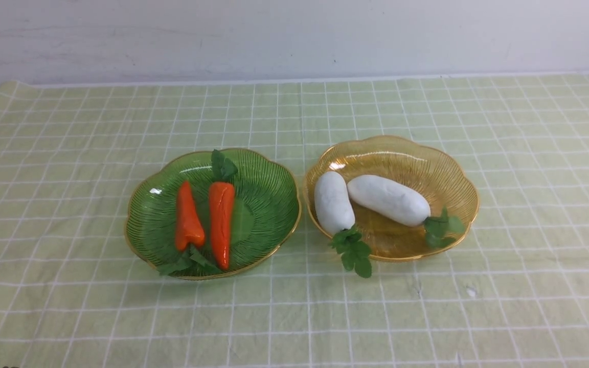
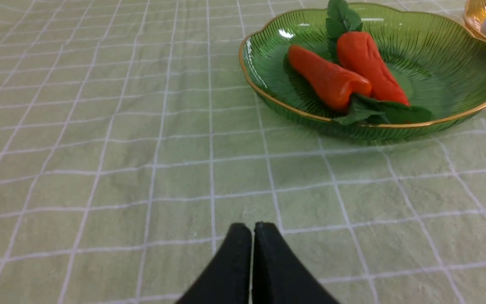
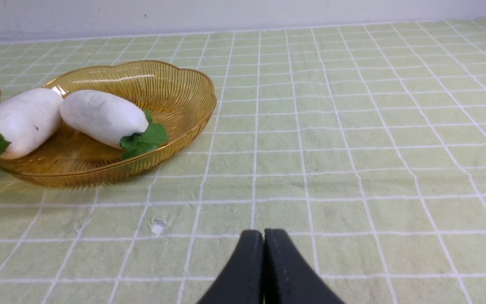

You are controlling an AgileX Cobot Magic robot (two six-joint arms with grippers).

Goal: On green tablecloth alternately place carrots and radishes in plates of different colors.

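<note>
Pale wall behind; green tablecloth with a white grid, slightly wrinkled, over the whole table.

Front view: green plate on the left, amber plate on the right, rims almost touching. In the green plate, two carrots side by side: shorter carrot on the left with leaves toward the near rim, longer carrot on the right with leaves toward the far rim. In the amber plate, two radishes: left radish with its leaf tuft hanging over the near rim onto the cloth, right radish lying slantwise, tuft inside by the right rim. No arm or gripper in this view.

Left wrist view: left gripper over bare cloth, black fingers pressed together, empty, well apart from the green plate; both carrots visible, close together but not touching; only a sliver of the amber plate at the edge.

Right wrist view: right gripper likewise closed and empty over bare cloth, apart from the amber plate; radishes close together, contact unclear; small white mark on the cloth nearby.
</note>
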